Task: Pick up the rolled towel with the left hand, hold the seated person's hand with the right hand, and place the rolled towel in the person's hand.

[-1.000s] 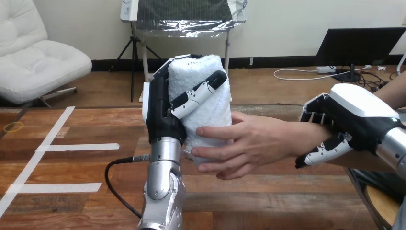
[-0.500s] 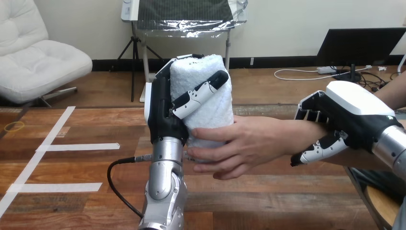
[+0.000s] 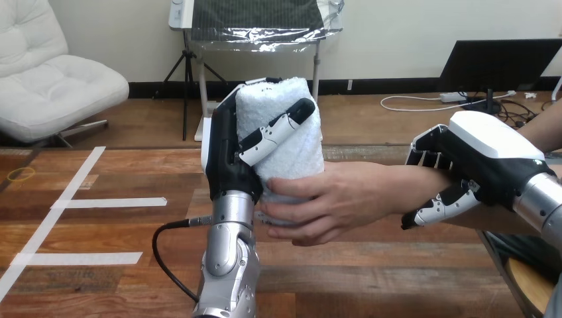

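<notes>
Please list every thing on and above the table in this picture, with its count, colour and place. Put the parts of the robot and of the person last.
table: one, brown wood, across the lower view.
tape strips: three, white, flat on the table at the left.
ring: one, yellow, small, on the table near the left edge.
rolled towel: one, white, upright above the table's middle.
left hand: one, black and white, fingers and thumb curled round the rolled towel.
right hand: one, black and white, at the right, curled round the person's wrist.
person's hand: one, reaching in from the right, fingers wrapped round the rolled towel's lower part.
</notes>
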Available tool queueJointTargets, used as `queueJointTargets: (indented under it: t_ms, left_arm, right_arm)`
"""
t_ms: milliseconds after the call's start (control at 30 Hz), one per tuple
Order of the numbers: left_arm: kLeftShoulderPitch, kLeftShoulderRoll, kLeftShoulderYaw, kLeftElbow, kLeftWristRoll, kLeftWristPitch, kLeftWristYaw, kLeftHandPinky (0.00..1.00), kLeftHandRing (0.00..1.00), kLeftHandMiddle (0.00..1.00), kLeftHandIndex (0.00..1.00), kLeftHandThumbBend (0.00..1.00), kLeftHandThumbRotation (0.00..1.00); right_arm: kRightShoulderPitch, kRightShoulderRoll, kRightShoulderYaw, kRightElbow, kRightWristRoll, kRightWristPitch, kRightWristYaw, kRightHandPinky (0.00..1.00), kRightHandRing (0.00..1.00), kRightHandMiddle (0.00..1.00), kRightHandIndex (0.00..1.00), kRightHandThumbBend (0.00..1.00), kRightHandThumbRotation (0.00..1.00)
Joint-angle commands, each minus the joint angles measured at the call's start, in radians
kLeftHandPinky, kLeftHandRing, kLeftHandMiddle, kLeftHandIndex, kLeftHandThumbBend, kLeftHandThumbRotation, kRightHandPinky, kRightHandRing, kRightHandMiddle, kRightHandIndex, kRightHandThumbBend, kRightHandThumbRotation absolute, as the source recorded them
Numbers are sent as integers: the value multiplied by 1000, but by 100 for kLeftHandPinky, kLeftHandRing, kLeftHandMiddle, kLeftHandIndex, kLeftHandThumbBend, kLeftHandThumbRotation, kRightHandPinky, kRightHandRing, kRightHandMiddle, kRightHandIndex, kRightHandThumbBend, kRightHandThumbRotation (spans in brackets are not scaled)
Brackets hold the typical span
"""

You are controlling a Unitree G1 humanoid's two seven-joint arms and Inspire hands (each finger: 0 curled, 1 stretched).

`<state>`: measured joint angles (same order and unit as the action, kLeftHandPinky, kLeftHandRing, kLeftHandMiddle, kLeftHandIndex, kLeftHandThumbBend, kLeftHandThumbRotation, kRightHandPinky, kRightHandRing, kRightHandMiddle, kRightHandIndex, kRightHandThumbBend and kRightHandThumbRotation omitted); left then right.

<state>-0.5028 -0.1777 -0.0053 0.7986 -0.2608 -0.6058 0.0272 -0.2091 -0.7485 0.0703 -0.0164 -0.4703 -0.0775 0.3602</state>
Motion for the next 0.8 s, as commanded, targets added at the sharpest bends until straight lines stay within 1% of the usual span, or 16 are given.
queueJointTargets:
  t_ms: [0,233,333,533,767]
  left_arm:
    - [-90,-279,-66,-95,-64,38,-67,32,38,42,43,74,0]
    - [-64,-287,-91,-119,-85,66,-89,32,37,41,42,76,0]
    - [-54,-291,-99,-129,-100,80,-95,32,36,41,41,76,0]
    - [-37,-288,-115,-148,-116,102,-98,31,36,40,41,77,0]
    - [-31,-279,-126,-162,-124,109,-99,32,36,41,41,77,0]
  right_arm:
    - [-71,45,3,11,22,14,-6,32,37,42,44,84,18]
    - [-70,45,2,7,21,19,-4,32,37,42,44,84,17]
    - [-69,42,2,10,22,14,-3,32,37,42,44,84,17]
    - [-68,40,2,8,24,26,8,32,37,42,44,84,17]
    - [-67,38,3,14,20,24,10,33,37,42,44,84,17]
